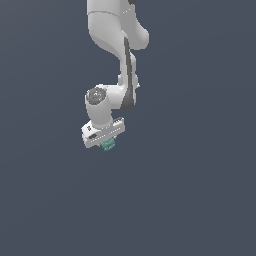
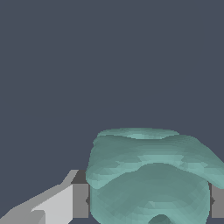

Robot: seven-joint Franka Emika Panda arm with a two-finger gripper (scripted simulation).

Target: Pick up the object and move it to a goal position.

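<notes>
Teal lumpy object looks pinched between the two pads, one touching each side in the wrist view, so I'd say the end effector is closed on it, probably for the carry to the goal. In the exterior view it pokes out just under the end effector, no goal marker visible.

A flat, even slate-grey backdrop fills both views — no visible floor, walls or furniture.
</notes>
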